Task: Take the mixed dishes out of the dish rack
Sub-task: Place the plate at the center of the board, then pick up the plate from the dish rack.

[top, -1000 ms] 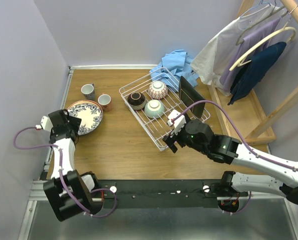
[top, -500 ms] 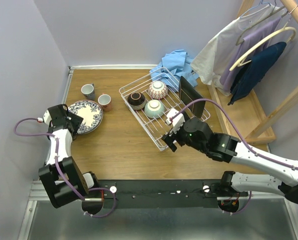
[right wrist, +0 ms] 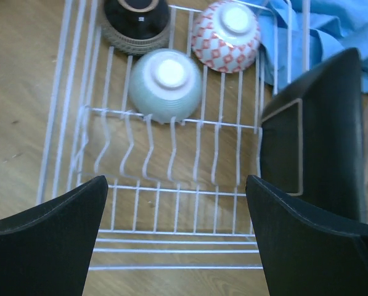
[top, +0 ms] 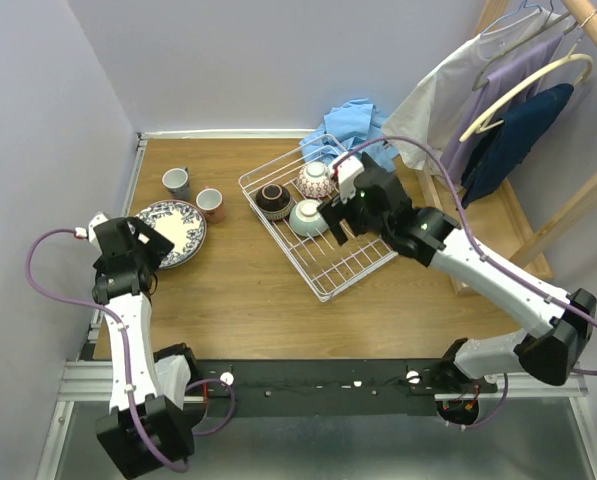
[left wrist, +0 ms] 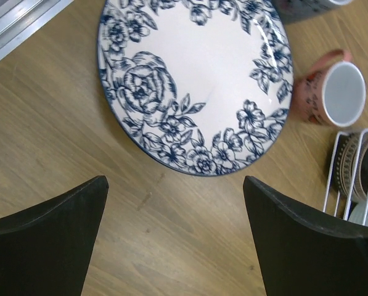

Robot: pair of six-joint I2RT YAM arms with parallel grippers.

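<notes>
The white wire dish rack (top: 330,272) holds a brown bowl (top: 274,198), a pink bowl (top: 316,180) and a pale green bowl (top: 306,217), all upside down. My right gripper (top: 338,218) is open and empty above the rack's middle; its wrist view (right wrist: 176,182) shows the green bowl (right wrist: 165,83), the pink bowl (right wrist: 225,34), the brown bowl (right wrist: 135,23) and the upright black square plate (right wrist: 313,142). My left gripper (top: 150,243) is open and empty just near of the blue floral plate (top: 177,231) on the table. A grey cup (top: 177,182) and an orange-red cup (top: 210,204) stand beside it.
A blue cloth (top: 353,135) lies behind the rack. A wooden clothes rack (top: 538,110) with hanging garments stands at the right. In the left wrist view the floral plate (left wrist: 196,80), the orange-red cup (left wrist: 331,92) and the rack's corner (left wrist: 341,179) show beyond my open gripper (left wrist: 174,182).
My right gripper has moved from the rack's near corner to farther over its middle, beside the green bowl. My left arm has shifted slightly; its gripper stays open by the floral plate.
</notes>
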